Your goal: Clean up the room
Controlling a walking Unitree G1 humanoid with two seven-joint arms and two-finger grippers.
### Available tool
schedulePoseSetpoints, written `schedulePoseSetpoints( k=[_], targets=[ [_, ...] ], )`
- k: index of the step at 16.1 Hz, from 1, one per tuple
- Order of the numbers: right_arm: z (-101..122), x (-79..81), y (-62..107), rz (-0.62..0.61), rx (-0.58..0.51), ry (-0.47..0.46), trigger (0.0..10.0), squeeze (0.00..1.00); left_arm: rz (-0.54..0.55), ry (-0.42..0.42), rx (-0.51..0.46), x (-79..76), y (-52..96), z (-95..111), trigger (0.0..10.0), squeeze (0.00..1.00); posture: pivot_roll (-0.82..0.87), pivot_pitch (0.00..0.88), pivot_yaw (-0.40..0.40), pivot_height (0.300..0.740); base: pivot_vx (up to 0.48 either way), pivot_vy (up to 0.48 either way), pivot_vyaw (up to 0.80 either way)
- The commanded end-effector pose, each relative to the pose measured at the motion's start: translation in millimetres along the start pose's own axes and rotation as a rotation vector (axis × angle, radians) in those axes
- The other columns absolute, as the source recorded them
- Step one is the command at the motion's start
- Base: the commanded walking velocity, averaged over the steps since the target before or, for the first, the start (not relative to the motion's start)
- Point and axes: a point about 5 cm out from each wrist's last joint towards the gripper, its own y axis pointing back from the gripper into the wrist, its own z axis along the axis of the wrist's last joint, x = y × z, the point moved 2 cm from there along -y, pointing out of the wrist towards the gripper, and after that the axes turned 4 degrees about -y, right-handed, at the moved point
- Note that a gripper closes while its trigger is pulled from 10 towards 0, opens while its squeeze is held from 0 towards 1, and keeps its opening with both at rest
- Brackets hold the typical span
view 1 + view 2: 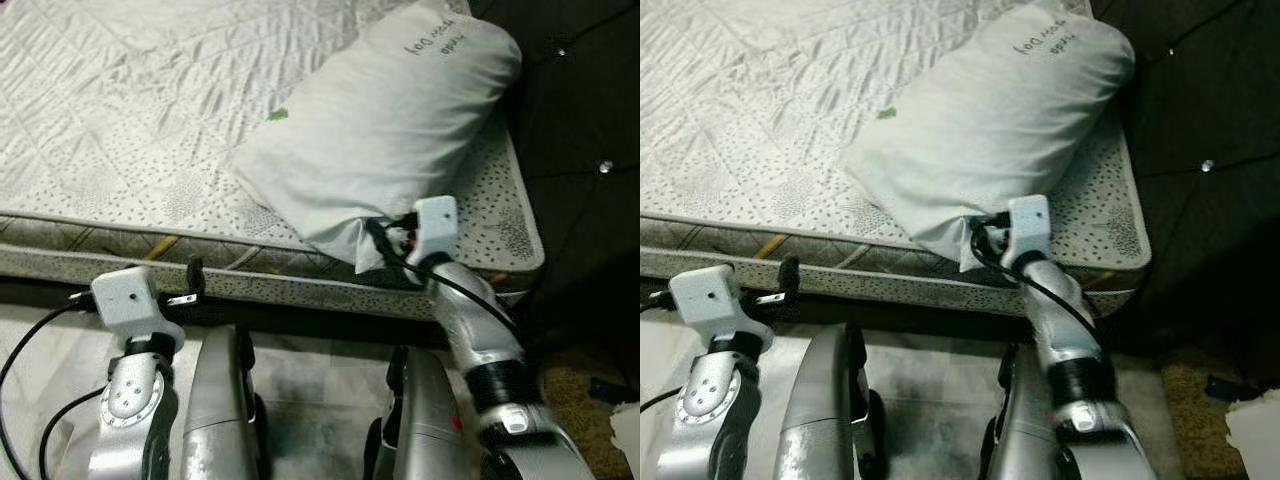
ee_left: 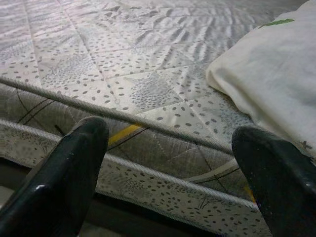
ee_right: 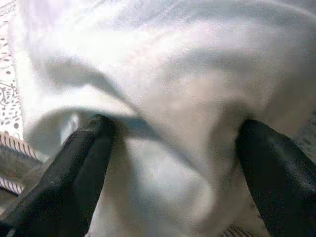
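White pillow point(image 1: 375, 125), grey dotted quilted mattress point(image 1: 130, 150), black fingers point(image 2: 74, 168)

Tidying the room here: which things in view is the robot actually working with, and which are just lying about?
In use:
pillow, near corner between the open fingers of the right gripper
mattress it lies on

Lying about:
left gripper, open, idle by the mattress edge
white paper on the floor
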Motion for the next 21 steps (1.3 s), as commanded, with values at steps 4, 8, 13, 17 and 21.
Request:
schedulePoseSetpoints(
  k=[4,8,13,17,21],
  targets=[
    [10.7,26.1,-23.9,0.016,-0.006,-0.098,10.0,0.0,0.026,-0.007,0.021,5.4,14.0,-1.3,10.0,0.0,0.17,0.216,-0.061,0.545,0.0,0.0,0.0],
    [16.4,50.2,-33.4,0.09,-0.025,-0.096,10.0,0.0,0.012,-0.014,0.035,4.2,14.0,-2.7,10.0,0.0,0.16,0.234,-0.052,0.51,0.0,0.0,0.0],
    [17.5,49.5,-43.1,-0.012,-0.019,-0.273,0.0,0.0,0.021,-0.014,0.016,4.9,8.9,3.4,10.0,0.0,0.18,0.223,-0.055,0.51,0.0,0.0,0.0],
    [11.5,55.0,-45.8,-0.014,0.016,-0.258,0.0,0.0,0.039,-0.018,0.014,9.4,11.1,4.2,10.0,0.0,0.2,0.214,-0.065,0.51,0.0,0.0,0.0],
    [9.3,52.3,-47.9,-0.042,0.043,-0.262,0.0,0.0,0.039,-0.02,-0.014,6.7,8.0,8.9,10.0,0.0,0.2,0.209,-0.065,0.51,0.0,0.0,0.0]
  ],
)
